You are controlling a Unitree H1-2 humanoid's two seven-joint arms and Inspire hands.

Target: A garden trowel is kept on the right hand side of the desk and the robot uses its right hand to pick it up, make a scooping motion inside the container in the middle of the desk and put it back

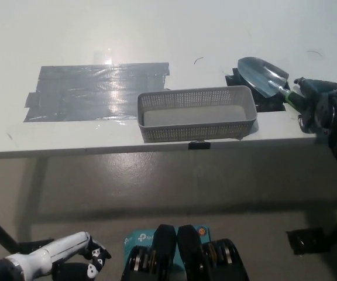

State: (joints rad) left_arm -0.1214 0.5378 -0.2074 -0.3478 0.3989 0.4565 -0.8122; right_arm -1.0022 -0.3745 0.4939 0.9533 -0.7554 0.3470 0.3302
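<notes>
White desk (215, 35) from above: at its right edge the black right hand (323, 108) covers the handle end of the garden trowel (267, 77), grip impossible to tell, trowel angled far-left, blade just beside the grey container (196, 114); left hand (69, 259) rests near-left, below.

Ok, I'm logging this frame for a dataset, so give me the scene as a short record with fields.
desk: white, with a grey tape patch on its left part
basket: grey, mid-desk near the front edge, nothing visible inside
trowel: right of the basket, blade over a black block
right hand: covers the trowel's handle; grip unclear
left hand: at lower left, below the desk, idle
task stage: scoop not yet begun; trowel outside the basket
</notes>
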